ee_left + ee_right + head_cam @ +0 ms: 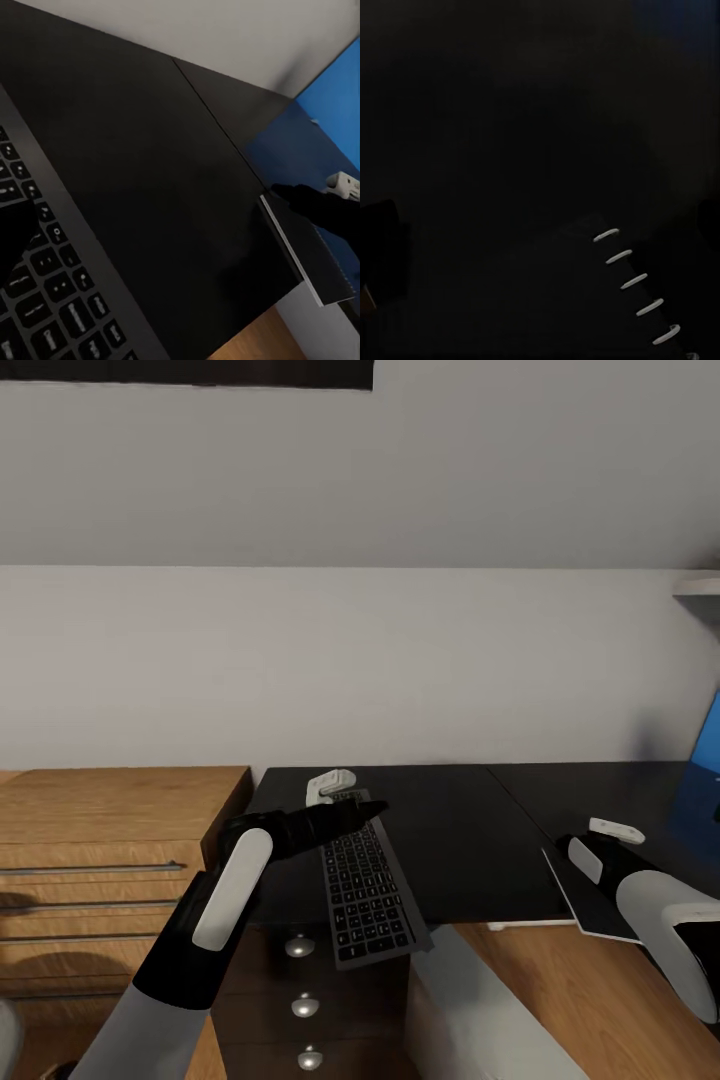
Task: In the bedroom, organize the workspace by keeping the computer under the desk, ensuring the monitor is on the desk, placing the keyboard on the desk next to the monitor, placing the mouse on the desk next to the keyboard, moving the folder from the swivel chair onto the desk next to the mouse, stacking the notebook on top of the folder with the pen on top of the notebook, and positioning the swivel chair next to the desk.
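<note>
keyboard [365, 890] is at the desk [470, 840], near end hanging over the front edge above the drawers. left gripper [350, 818] is at its far end; can't tell if the jaws are apart or clamped. right gripper [580, 850] by a dark spiral notebook [590, 905], jaws unclear. keyboard looks light, stiff, thin: pinch a long edge.

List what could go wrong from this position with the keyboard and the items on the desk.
1. The keyboard overhangs the desk's front edge above the drawers, so a nudge or slip at the left end effector by its far end might send it to the floor.
2. The black notebook at the right end effector also juts past the edge and could fall.
</note>
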